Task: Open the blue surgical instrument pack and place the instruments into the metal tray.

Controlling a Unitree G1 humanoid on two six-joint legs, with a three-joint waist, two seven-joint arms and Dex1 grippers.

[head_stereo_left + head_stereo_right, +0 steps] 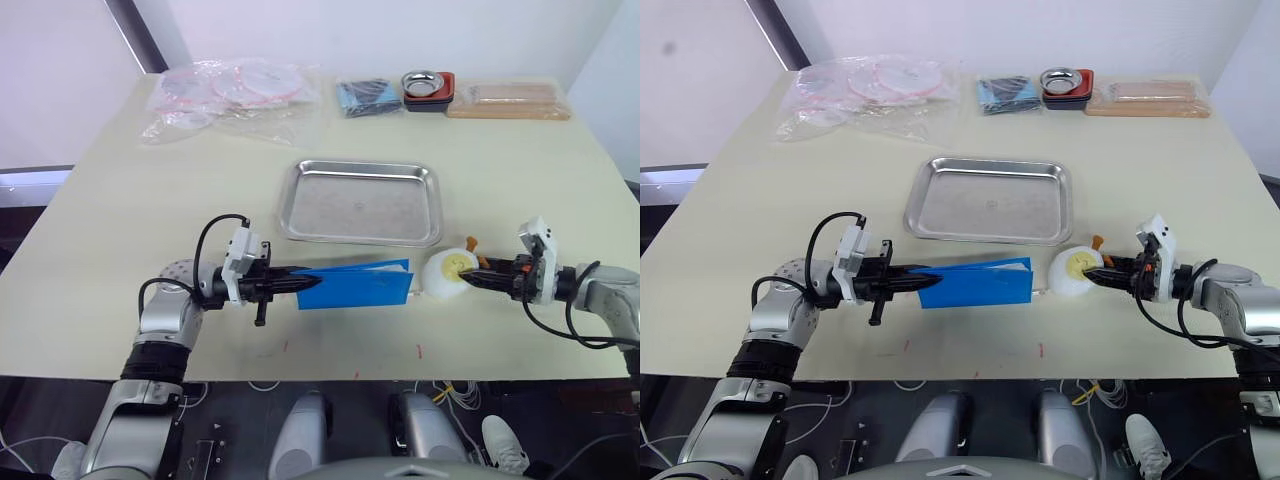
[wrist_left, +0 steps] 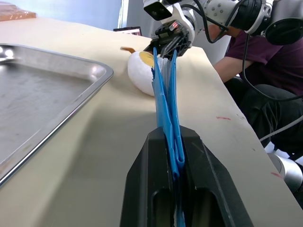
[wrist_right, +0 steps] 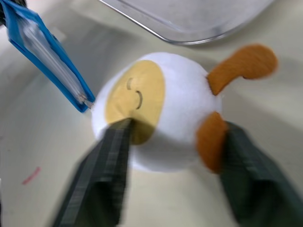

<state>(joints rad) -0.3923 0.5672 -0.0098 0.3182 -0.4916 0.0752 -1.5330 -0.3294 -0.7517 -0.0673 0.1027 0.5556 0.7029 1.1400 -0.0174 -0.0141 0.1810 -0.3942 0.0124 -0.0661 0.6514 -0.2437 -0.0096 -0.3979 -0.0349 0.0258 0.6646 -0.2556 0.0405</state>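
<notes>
The blue surgical instrument pack (image 1: 360, 285) stands on its edge on the table, just in front of the metal tray (image 1: 360, 165), which is empty. My left gripper (image 1: 300, 285) is shut on the pack's left end, and the blue fabric (image 2: 163, 94) runs out from between its fingers. My right gripper (image 1: 476, 281) is open at the pack's right end, its fingers (image 3: 113, 156) on either side of a white plush toy (image 3: 161, 118) with a yellow face. The pack's corner (image 3: 52, 61) shows pale lining. The instruments are hidden.
At the table's back lie clear plastic bags (image 1: 230, 90), a dark blue bundle in plastic (image 1: 368, 96), a small steel bowl on a red-black base (image 1: 428, 86) and a tan package (image 1: 510, 100). A person in a dark top (image 2: 265, 61) sits beyond the table's right edge.
</notes>
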